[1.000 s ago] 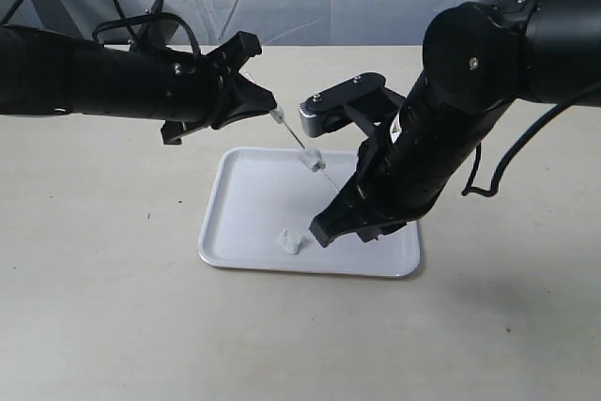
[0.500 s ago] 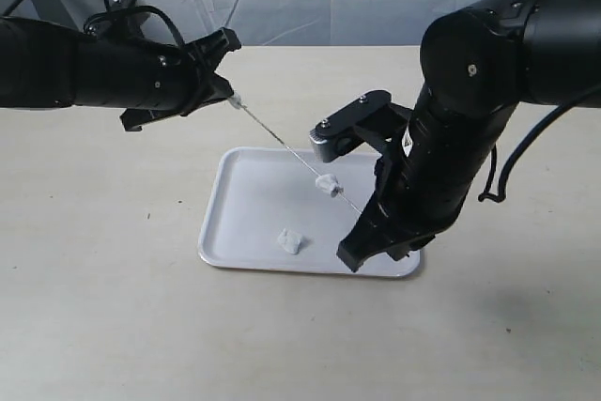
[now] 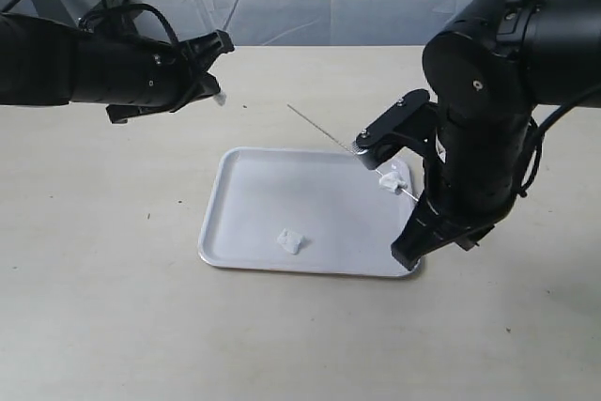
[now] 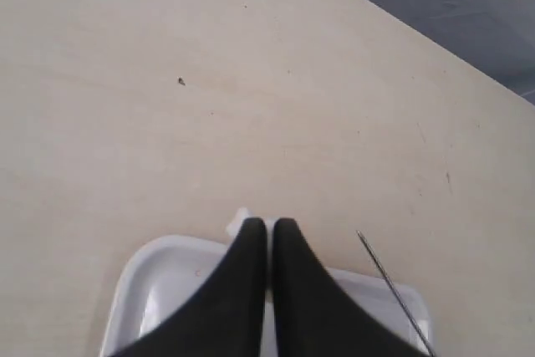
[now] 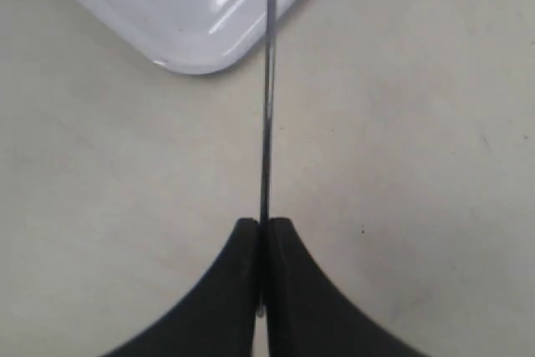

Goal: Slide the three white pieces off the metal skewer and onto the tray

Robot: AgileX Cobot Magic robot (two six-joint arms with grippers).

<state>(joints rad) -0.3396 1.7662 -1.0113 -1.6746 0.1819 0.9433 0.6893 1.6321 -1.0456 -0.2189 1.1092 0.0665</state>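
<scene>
In the exterior view my left gripper [image 3: 218, 96] is shut on one white piece [image 3: 220, 99], up left of the tray [image 3: 246, 218] and clear of the skewer. From the left wrist, that piece [image 4: 238, 222] peeks out beside the closed fingertips [image 4: 255, 236]. My right gripper [image 3: 416, 200] is shut on the lower end of the metal skewer [image 3: 324, 131], which slants up-left over the tray's far right corner. A second white piece [image 3: 388, 182] is still threaded on it near the right gripper. The third white piece [image 3: 289, 240] lies on the tray. The right wrist view shows the skewer [image 5: 267, 106] running out from the gripper [image 5: 263, 225].
The tray lies on a pale tabletop [image 3: 113, 307] with a grey backdrop behind. The bulky right arm [image 3: 488, 138] stands over the tray's right edge. The left arm [image 3: 84, 72] stretches in from the far left, above the table.
The left gripper pulled back to the left and its white piece came off the skewer's tip. The right gripper carried the skewer and its remaining piece to the right.
</scene>
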